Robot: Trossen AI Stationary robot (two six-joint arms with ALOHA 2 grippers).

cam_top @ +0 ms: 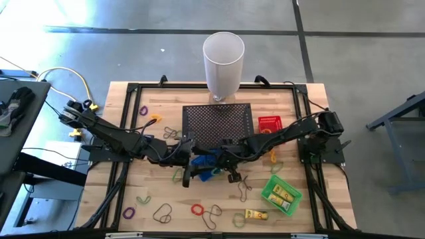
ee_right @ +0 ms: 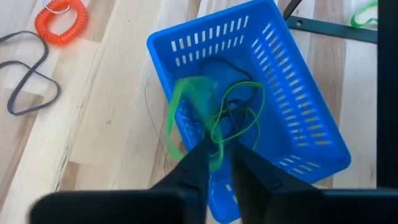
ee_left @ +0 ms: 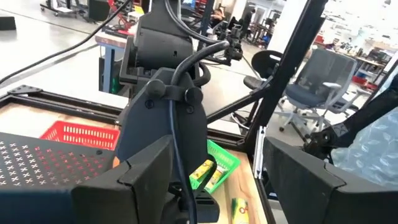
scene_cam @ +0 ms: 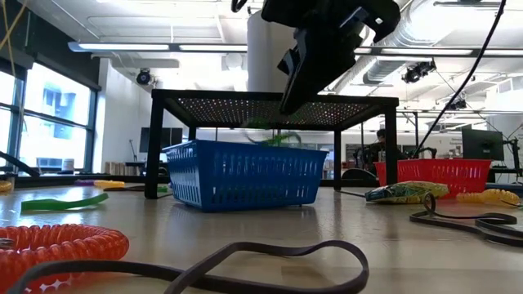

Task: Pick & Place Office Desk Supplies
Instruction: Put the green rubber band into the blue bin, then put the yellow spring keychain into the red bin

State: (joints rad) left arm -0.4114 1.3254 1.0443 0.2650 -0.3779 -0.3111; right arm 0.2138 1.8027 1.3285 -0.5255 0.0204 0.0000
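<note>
Right gripper (ee_right: 214, 158) hangs over the blue basket (ee_right: 298, 124) near the bench's front-middle, jaws barely parted on a green band (ee_right: 186, 106) dangling into it. Left gripper (cam_top: 188, 174) waits alongside, jaws open.

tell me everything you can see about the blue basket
The blue basket is a small rectangular bin, plastic by its look, with slotted walls and a solid rim. It sits upright and open-topped on the wooden table, just in front of the black mesh stand. A few green bands and a dark loop lie inside. The right pincer hovers above it with a green band between its fingers.
</note>
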